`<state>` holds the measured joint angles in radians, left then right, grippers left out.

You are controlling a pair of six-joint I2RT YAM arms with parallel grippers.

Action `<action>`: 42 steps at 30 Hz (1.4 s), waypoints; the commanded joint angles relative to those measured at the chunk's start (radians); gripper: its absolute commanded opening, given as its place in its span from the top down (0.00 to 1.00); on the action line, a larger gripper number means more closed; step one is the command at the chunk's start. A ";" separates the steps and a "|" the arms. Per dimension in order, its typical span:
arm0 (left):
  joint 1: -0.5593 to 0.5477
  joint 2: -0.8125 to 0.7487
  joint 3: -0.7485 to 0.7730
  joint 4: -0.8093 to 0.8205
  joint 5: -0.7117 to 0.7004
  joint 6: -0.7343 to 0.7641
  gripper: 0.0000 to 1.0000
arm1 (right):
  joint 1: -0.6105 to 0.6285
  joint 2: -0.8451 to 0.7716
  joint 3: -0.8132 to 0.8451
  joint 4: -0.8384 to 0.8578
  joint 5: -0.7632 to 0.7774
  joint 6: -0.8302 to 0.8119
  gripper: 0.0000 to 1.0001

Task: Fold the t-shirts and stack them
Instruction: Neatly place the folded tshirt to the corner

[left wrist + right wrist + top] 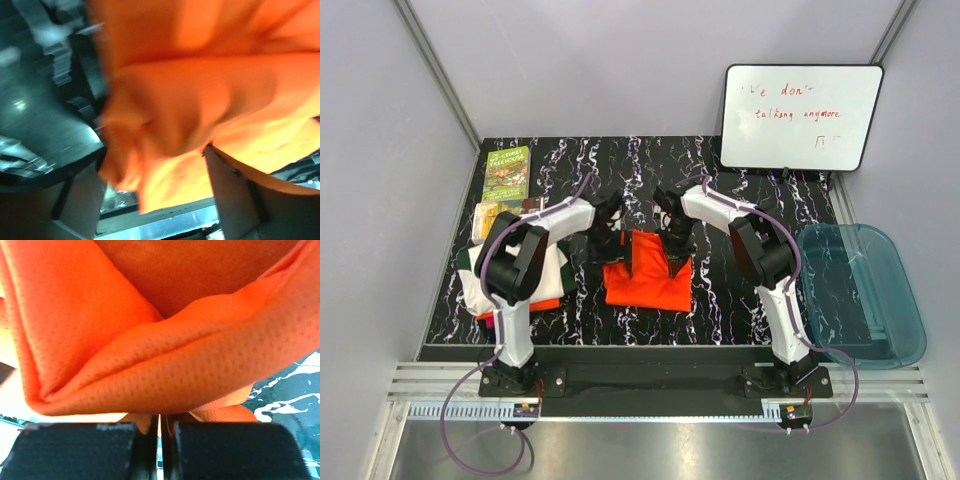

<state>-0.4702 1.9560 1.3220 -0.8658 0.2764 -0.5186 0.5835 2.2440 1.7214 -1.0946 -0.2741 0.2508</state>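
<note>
**Orange shirt pinched on the right, loose between wide jaws on the left**

The bright orange t-shirt (645,278) lies near the middle of the black marbled surface (740,190). Both arms meet it at its far edge.

The right jaws are shut on it. In the right wrist view the two black pads (80,450) press together with a thin sliver of orange cloth caught between them. A thick fold of the shirt bulges just above.

The left jaws stand wide. In the left wrist view the two fingers (235,195) are well apart at the bottom of the picture, with a bunched lump of the orange cloth hanging between them. That view is blurred, so I cannot tell whether the cloth touches either finger. It does not look clamped.

Seen from above, the left arm (525,255) reaches over a pile of other shirts (545,303) at the left side of the surface. The pile shows white at its left edge and red-orange along its near edge.

A small green book (507,172) lies at the far left corner. A whiteboard (800,115) with red writing leans at the back right. A translucent blue tub (865,295) sits over the right edge of the surface.
</note>
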 commanded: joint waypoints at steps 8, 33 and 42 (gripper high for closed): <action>-0.073 0.202 0.128 0.091 -0.015 -0.001 1.00 | -0.002 -0.020 -0.028 0.056 0.056 -0.025 1.00; 0.028 -0.296 0.242 -0.347 -0.278 -0.029 1.00 | -0.004 -0.301 -0.111 0.229 0.121 -0.039 0.00; 0.188 -0.387 0.353 -0.444 -0.332 -0.027 1.00 | -0.004 -0.287 -0.155 0.248 0.059 -0.036 0.00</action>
<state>-0.3405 1.6489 1.6199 -1.2587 -0.0128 -0.5396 0.5823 1.9617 1.5814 -0.8772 -0.1795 0.2276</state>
